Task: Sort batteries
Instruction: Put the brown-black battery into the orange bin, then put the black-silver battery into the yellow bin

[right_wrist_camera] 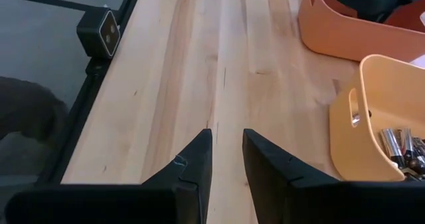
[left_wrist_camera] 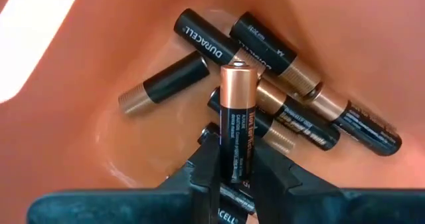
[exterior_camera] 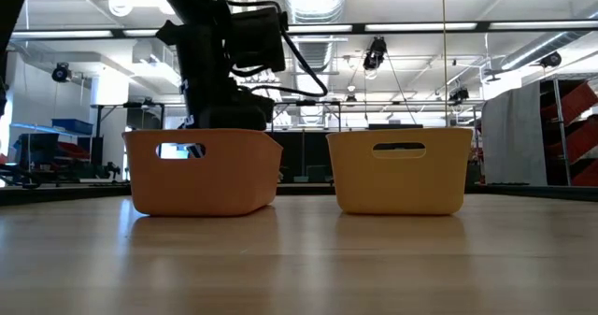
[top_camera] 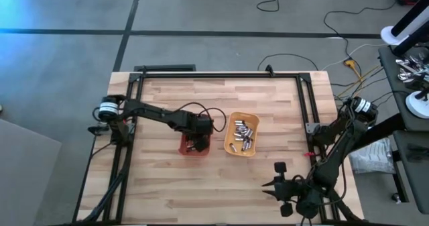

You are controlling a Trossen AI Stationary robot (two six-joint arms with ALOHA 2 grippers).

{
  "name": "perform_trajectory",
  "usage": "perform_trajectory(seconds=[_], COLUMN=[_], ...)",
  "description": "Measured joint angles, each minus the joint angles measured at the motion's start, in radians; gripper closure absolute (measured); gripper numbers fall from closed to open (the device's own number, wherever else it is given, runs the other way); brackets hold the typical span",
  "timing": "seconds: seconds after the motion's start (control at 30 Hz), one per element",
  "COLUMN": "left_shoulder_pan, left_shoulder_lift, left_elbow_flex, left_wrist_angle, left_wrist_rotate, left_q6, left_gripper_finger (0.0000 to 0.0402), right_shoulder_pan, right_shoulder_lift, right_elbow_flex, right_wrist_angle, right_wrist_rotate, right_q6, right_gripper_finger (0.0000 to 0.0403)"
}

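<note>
Holding a copper-banded battery (left_wrist_camera: 238, 121) clenched over the orange tray (top_camera: 194, 150), our left hand (left_wrist_camera: 234, 177) has about nine dark cells (left_wrist_camera: 292, 71) below it. Silvery ones still fill the yellow tray (top_camera: 231, 147), so sorting looks unfinished; our right hand (right_wrist_camera: 226, 159) waits released at the worktop (top_camera: 268, 179) edge.

An orange tray (top_camera: 185, 147) and a yellow tray (top_camera: 253, 150) sit side by side, slightly apart, mid-way across a pale wooden table (top_camera: 221, 186) edged by a black metal frame (top_camera: 221, 74), cables (top_camera: 348, 48) trailing over grey floor.
</note>
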Motion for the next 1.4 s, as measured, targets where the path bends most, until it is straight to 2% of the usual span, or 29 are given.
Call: perform_trajectory(seconds=[0.47, 0.9, 1.03, 1.17, 1.23, 1.33, 1.4], left_shoulder_pan=[-0.021, -0.080, -0.167, -0.318, -0.408, -0.531, -0.587], left_shoulder_lift=[0.006, -0.076, -0.115, -0.122, -0.116, -0.091, -0.067], left_elbow_flex=[-0.002, -0.002, 0.064, 0.136, 0.142, 0.115, 0.094], left_wrist_angle=[-0.010, -0.023, -0.009, 0.087, 0.216, 0.484, 0.651], left_wrist_rotate=[0.003, -0.005, -0.154, -0.424, -0.589, -0.790, -0.866], left_q6=[-0.055, -0.089, -0.101, -0.100, -0.079, 0.039, 0.158], left_gripper_finger=[0.0347, 0.0227, 0.0213, 0.0212, 0.0212, 0.0212, 0.0212], right_shoulder_pan=[-0.002, -0.002, -0.004, -0.010, -0.017, -0.026, -0.030], right_shoulder_lift=[0.000, 0.000, 0.000, 0.000, 0.000, 0.000, -0.007], right_elbow_flex=[0.000, 0.019, 0.033, 0.049, 0.053, 0.061, 0.082], right_wrist_angle=[0.003, 0.002, 0.003, 0.004, 0.004, -0.009, -0.096], right_wrist_rotate=[0.000, -0.001, -0.001, 0.033, 0.052, 0.036, -0.090], right_q6=[0.047, 0.041, 0.034, 0.024, 0.025, 0.041, 0.143], right_gripper_finger=[0.0296, 0.0270, 0.0266, 0.0268, 0.0272, 0.0276, 0.0278])
